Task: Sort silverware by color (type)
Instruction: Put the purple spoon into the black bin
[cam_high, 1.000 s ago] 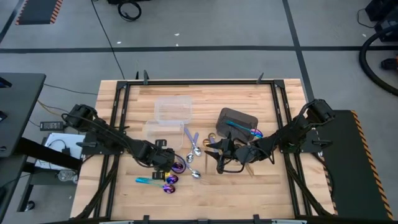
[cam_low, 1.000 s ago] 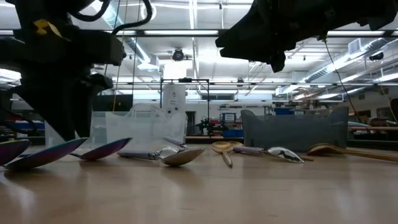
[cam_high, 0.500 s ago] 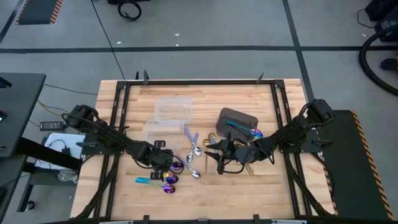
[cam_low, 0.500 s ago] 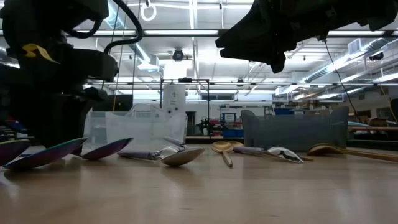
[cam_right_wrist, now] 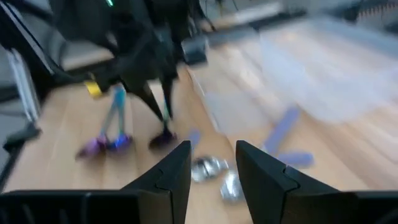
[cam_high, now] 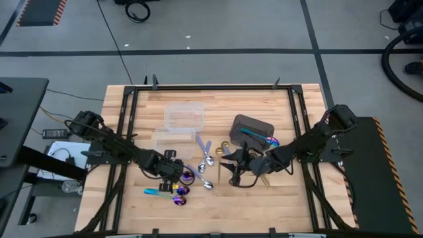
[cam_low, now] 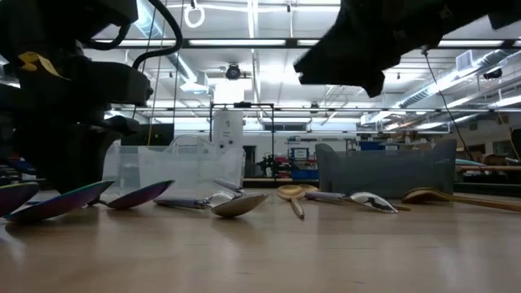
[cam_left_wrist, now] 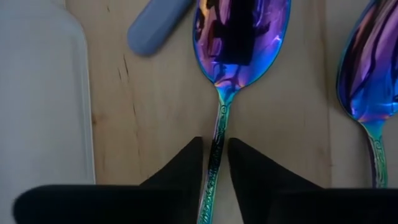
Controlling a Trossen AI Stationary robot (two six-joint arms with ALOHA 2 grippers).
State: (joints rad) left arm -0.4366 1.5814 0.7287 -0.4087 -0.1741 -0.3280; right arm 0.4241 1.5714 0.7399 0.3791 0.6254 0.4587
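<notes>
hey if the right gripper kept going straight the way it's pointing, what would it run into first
Probably the silver spoons lying on the table just ahead of the right gripper, whose fingers are open and empty. The left gripper stands farther along that line. The view is blurred, so depth is uncertain.

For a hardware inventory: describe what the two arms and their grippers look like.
Both arms are dark, jointed links with black cables along them. The left gripper ends in two matte black fingers tapering to pointed wedges; a small yellow tag shows on its arm in the low view. The right gripper has two matching black fingers with angular, stepped edges.
</notes>
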